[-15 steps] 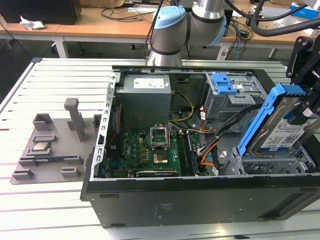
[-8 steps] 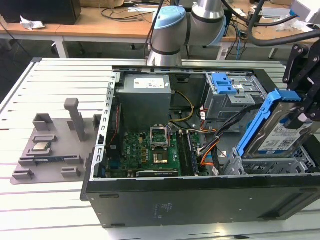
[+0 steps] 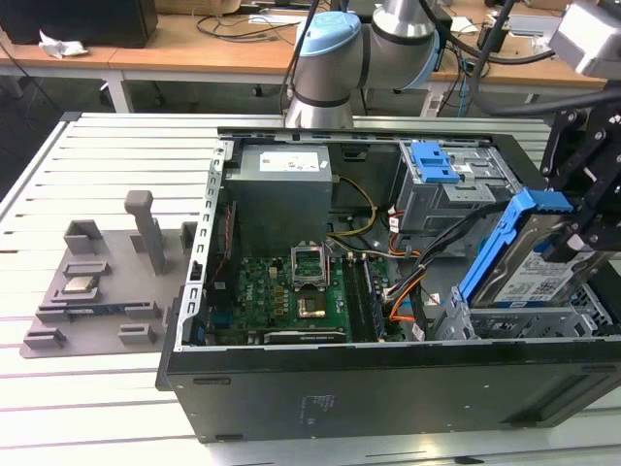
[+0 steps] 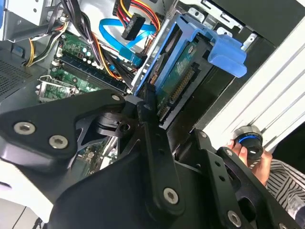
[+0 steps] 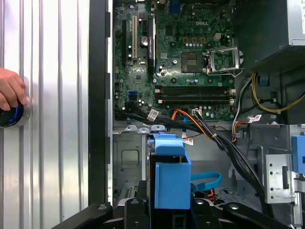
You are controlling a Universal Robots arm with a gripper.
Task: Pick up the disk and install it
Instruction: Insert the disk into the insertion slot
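Black fingers (image 4: 143, 107) around blue-framed silver disk (image 3: 537, 267)

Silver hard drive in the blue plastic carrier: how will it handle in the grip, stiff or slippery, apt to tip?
The silver hard drive in its blue plastic carrier looks rigid: a metal body, so probably dense for its size. Held tilted on edge above the grey metal drive bay, it may swing or tip if the tool loosens. Its exposed connector pins look fragile.

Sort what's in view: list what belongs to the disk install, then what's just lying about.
Job:
- disk, tilted over the case's bay
- gripper, shut on disk
- computer case, open

Lying about:
- grey fixture tray at the exterior view's left
- chip on the tray
- hand on a round knob
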